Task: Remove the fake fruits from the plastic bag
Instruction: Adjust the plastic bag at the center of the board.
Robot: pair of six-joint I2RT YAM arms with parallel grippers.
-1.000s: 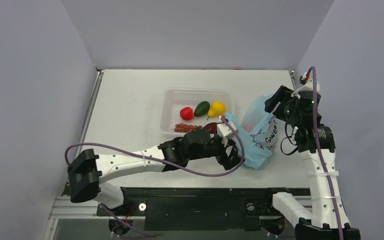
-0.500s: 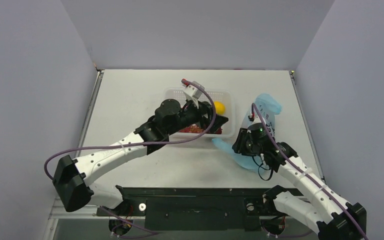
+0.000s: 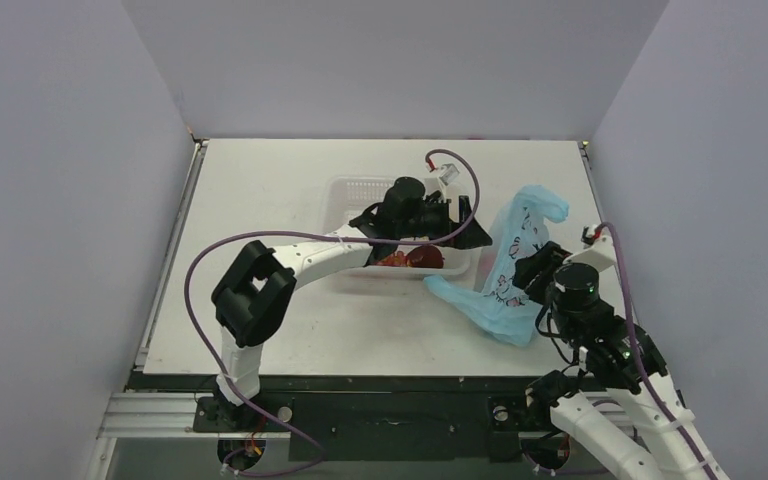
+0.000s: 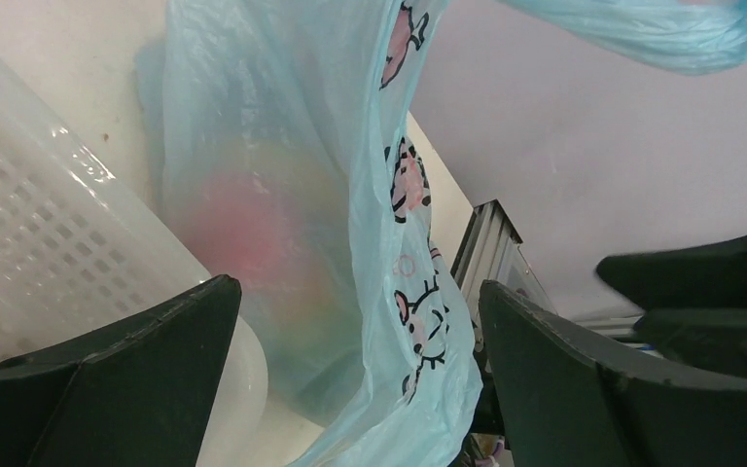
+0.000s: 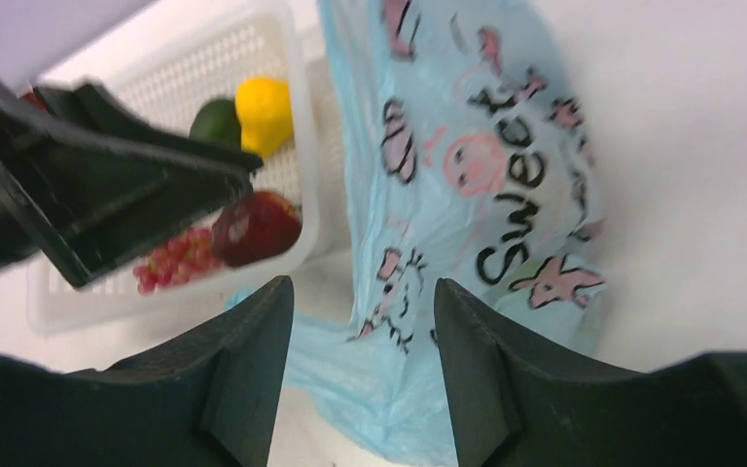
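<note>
a white table [image 3: 260,200] is sitting between pale grey walls [image 3: 380,60]. the plastic bag [image 3: 520,250] is standing crumpled on it, just beside the white perforated basket [image 3: 338,205]. a fake fruit [image 4: 243,233], perhaps the red apple, is showing blurred inside. the left gripper [image 4: 360,292] is gaping wide and the right gripper [image 5: 362,292] is part open, both holding nothing.

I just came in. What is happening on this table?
Two robot arms are working on a light blue plastic bag beside a white basket. The left gripper reaches across the basket toward the bag, jaws open and empty; a reddish fruit shows through the plastic. The right gripper hovers at the bag's printed side, jaws also open. So the bag is not emptied yet.
</note>
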